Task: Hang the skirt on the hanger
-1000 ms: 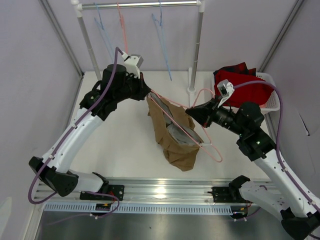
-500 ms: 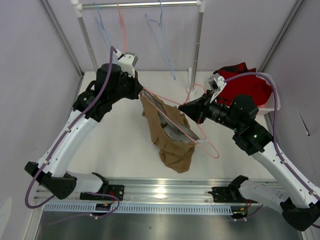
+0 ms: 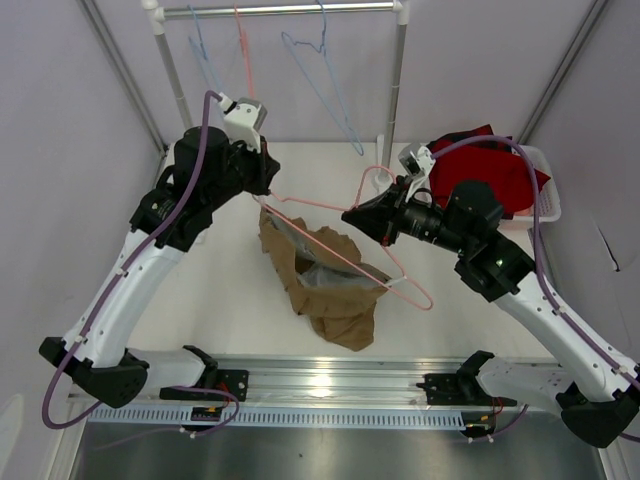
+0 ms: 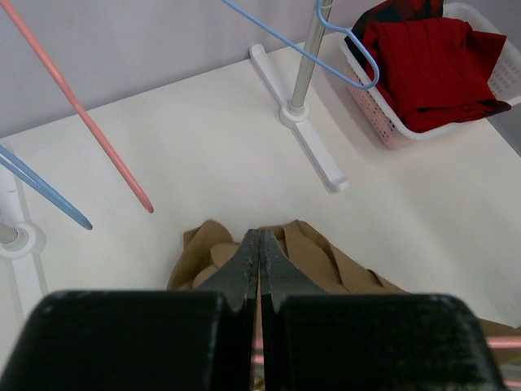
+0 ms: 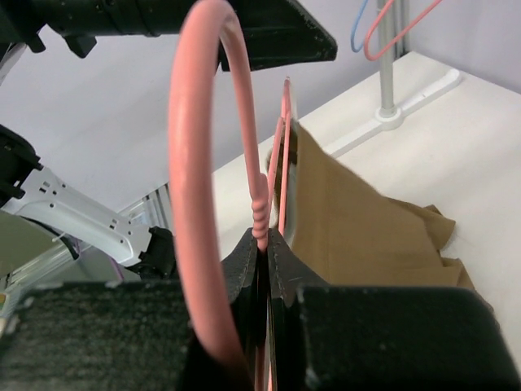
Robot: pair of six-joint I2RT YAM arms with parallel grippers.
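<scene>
Part of hanger [image 5: 181, 147] inside skirt [image 5: 366, 236]

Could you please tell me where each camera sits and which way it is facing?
Top external: above and behind the robot, looking down on the white table; left arm and right arm show.
Left wrist: on the left gripper, facing down past its shut fingers at the tan-brown cloth skirt and white basket.
Right wrist: on the right gripper, facing along fingers shut on the salmon-pink wire hanger, towards the left arm.
Both wrist views share the skirt.

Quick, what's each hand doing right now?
Left hand: closed by the tan-brown cloth skirt; grip unclear.
Right hand: closed on the neck of the salmon-pink wire hanger.
</scene>
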